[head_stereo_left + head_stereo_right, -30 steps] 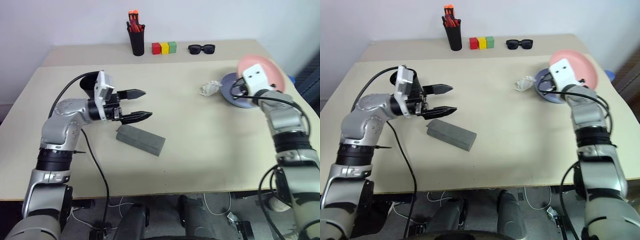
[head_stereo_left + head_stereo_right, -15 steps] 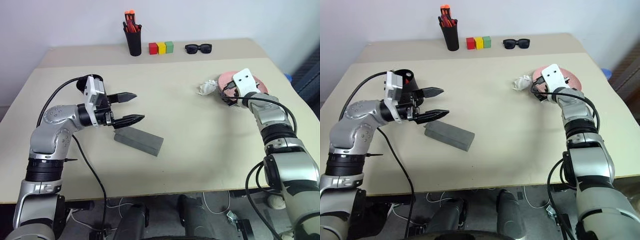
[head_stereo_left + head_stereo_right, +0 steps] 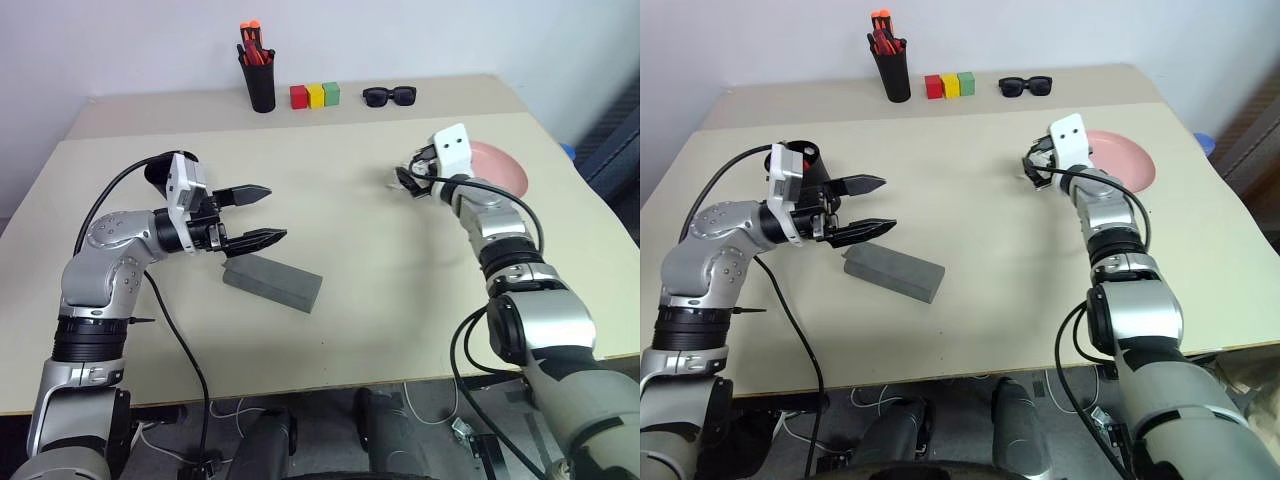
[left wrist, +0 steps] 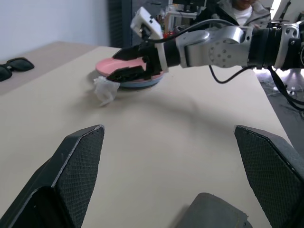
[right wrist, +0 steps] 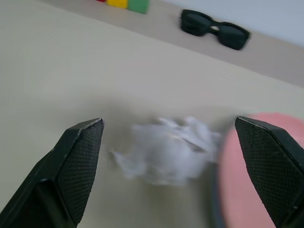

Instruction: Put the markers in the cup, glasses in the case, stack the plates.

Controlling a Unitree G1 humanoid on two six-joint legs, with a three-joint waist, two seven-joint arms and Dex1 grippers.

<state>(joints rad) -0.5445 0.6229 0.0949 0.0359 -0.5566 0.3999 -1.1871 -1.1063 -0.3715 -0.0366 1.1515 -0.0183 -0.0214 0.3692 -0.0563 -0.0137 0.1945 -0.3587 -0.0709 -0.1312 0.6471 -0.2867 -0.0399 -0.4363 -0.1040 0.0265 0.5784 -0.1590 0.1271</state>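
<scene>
The pink plate (image 3: 1120,160) lay stacked just right of the right gripper (image 3: 1035,168), whose fingers stood apart, empty.

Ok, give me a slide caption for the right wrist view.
Open right gripper facing crumpled white paper beside the pink plate.

Counter (image 3: 380,270) beige. Case (image 3: 272,284) grey. Top plate (image 3: 497,168) salmon pink, blue one (image 4: 147,83) under it. Crumpled wad (image 5: 168,148) white. Sunglasses (image 3: 389,96) black. Blocks (image 3: 315,96) red, yellow, green. Pen pot (image 3: 261,88) black, pens (image 3: 253,43) orange-capped. Gripper fingers (image 4: 78,166) black, mesh-textured.
</scene>
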